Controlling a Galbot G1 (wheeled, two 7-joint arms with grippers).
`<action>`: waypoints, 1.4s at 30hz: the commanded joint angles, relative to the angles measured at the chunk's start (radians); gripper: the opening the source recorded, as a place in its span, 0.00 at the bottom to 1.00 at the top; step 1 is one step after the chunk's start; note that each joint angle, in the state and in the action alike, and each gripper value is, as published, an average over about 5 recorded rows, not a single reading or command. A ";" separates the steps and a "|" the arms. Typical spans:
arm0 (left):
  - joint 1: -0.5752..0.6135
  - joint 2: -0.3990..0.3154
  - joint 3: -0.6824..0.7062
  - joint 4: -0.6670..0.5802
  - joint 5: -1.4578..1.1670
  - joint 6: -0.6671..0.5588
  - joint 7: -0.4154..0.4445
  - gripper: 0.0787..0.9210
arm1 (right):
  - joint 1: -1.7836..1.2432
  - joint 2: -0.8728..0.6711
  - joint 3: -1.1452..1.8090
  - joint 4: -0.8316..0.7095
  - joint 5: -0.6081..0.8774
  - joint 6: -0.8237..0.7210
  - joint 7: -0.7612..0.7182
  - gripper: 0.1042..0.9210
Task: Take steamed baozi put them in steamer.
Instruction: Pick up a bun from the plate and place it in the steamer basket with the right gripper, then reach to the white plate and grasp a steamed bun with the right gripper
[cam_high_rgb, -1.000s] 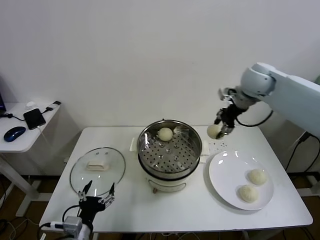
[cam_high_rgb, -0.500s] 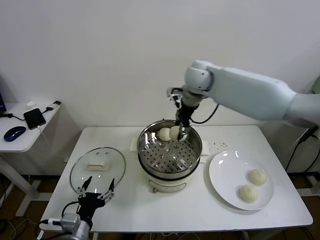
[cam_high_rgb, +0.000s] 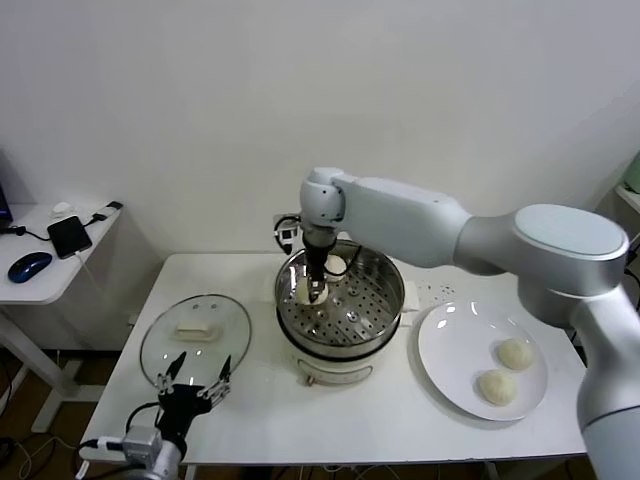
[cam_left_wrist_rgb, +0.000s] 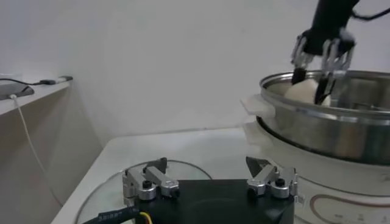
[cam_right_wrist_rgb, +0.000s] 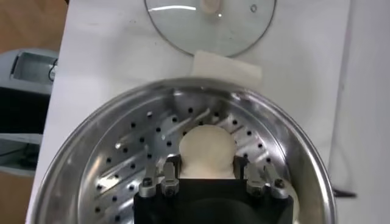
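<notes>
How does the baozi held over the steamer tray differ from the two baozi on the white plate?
The held baozi sits between the fingers of the right end effector, inside the steamer; the two plate baozi lie free, touched by nothing. The held one is above a perforated steel tray, while the other two rest on the flat white plate to the robot's right. All three are smooth, round and cream-white.

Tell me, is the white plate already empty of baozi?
No, in the head view the white plate still carries two baozi, lying near its right side.
</notes>
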 joint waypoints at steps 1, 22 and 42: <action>-0.006 -0.003 0.002 0.006 -0.004 0.000 0.001 0.88 | -0.061 0.087 0.004 -0.076 -0.028 -0.009 0.022 0.57; -0.001 -0.011 0.011 -0.006 0.002 0.004 0.008 0.88 | 0.086 -0.247 0.033 0.299 -0.015 -0.040 0.007 0.88; 0.046 -0.024 -0.016 -0.030 -0.016 0.026 0.032 0.88 | -0.082 -1.166 0.300 0.743 -0.263 0.316 -0.284 0.88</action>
